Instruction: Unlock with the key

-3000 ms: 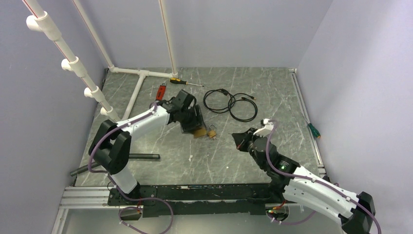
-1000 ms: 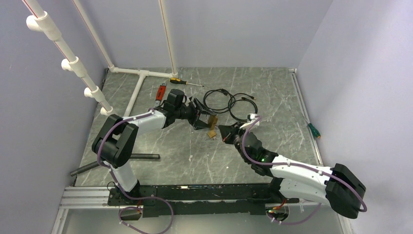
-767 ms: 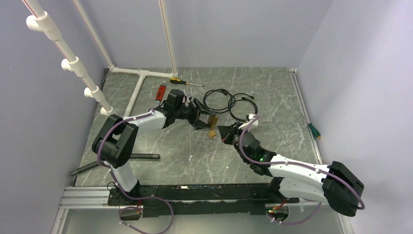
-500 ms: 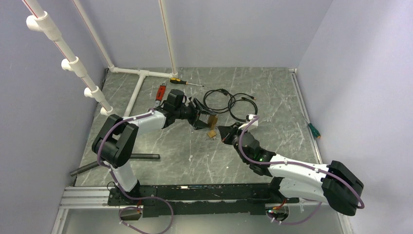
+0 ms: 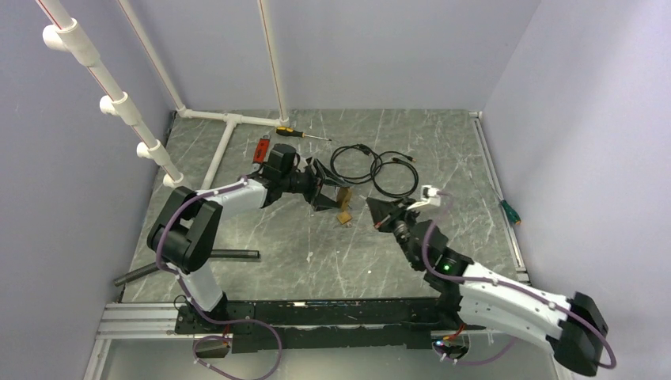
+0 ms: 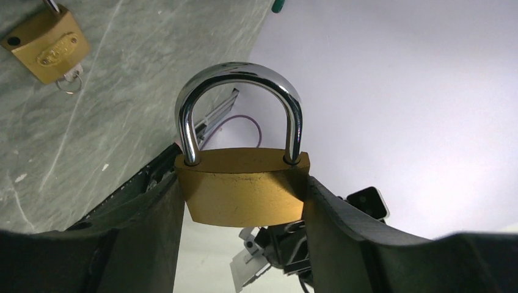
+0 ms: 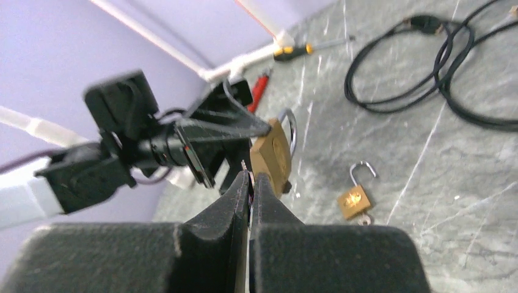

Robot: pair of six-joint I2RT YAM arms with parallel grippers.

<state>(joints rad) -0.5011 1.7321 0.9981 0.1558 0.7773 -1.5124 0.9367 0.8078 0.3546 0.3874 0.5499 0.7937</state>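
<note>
Your left gripper (image 6: 243, 183) pinches the large brass padlock with the chrome shackle (image 6: 244, 201) by the sides of its body. It holds the padlock up off the grey marbled table (image 5: 301, 253), and the shackle is closed. Your right gripper (image 7: 247, 176) is near that padlock but apart from it, with its black fingers pressed together. A thin sliver shows at their tips, too small to name. A small brass padlock (image 7: 354, 200) lies on the table with its shackle open and a silver key (image 6: 71, 76) in its base.
</note>
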